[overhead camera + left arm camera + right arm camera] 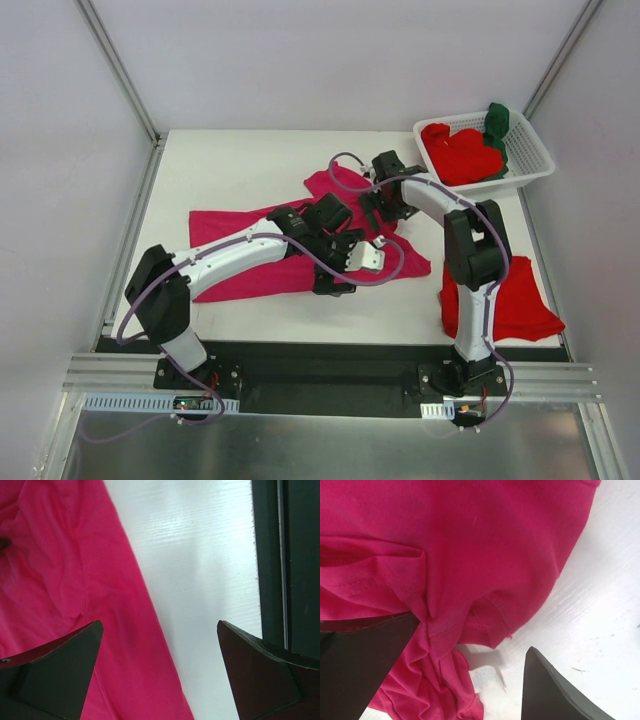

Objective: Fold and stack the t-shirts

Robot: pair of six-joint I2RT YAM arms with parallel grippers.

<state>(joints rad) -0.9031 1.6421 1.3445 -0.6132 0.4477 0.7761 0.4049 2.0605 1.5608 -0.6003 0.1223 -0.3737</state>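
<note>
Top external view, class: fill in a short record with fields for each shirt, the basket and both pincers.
Magenta shirt: spread out centrally, partly bunched
Red shirt: folded, lying at the near right
Basket: far right corner, holds red shirts and a green shirt
Left pincer: open, above magenta shirt's edge
Right pincer: open, at a bunched fold of magenta shirt

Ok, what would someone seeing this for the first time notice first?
The magenta t-shirt spread across the middle of the table, with the left gripper and right gripper both open over it. Then the white basket at the far right corner, heaped with red t-shirts and a dark green t-shirt, and a lone red t-shirt beside the right arm's base.
</note>
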